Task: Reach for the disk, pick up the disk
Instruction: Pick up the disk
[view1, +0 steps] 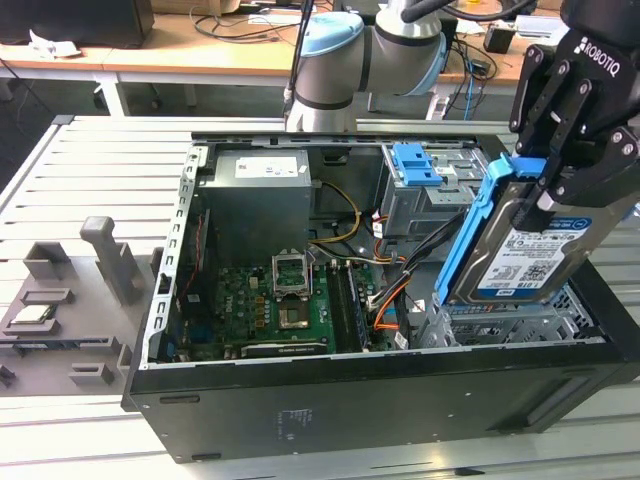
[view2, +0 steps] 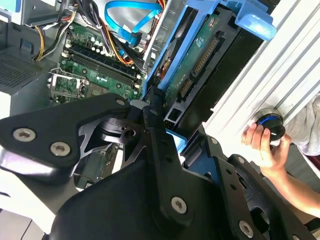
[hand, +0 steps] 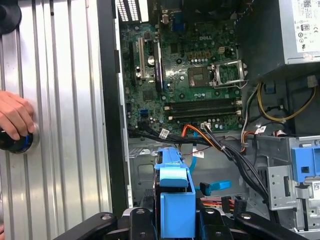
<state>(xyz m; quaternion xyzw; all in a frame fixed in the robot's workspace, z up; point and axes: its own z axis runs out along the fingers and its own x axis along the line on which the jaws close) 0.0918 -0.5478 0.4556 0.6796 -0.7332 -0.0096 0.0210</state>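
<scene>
The disk (view1: 522, 252), a silver-grey metal drive with a white-and-blue label in a blue plastic bracket, hangs tilted above the open computer case (view1: 360, 400) at the exterior view's right. My gripper (view1: 562, 188) is shut on its upper end, black fingers clamping both faces. In the second wrist view the disk (view2: 199, 64) shows its green circuit side, running away from my gripper (view2: 169, 126). The first wrist view looks along the blue bracket (hand: 176, 200), which is held between my gripper (hand: 175, 222) fingers.
Below the disk lie a metal drive cage (view1: 500, 325), orange and black cables (view1: 395, 290) and the motherboard (view1: 280, 310). A blue latch (view1: 418, 165) sits on the far bay. A grey fixture (view1: 70, 320) holds a CPU chip (view1: 30, 315). A person's hand (hand: 14, 116) grips a knob on the slatted table.
</scene>
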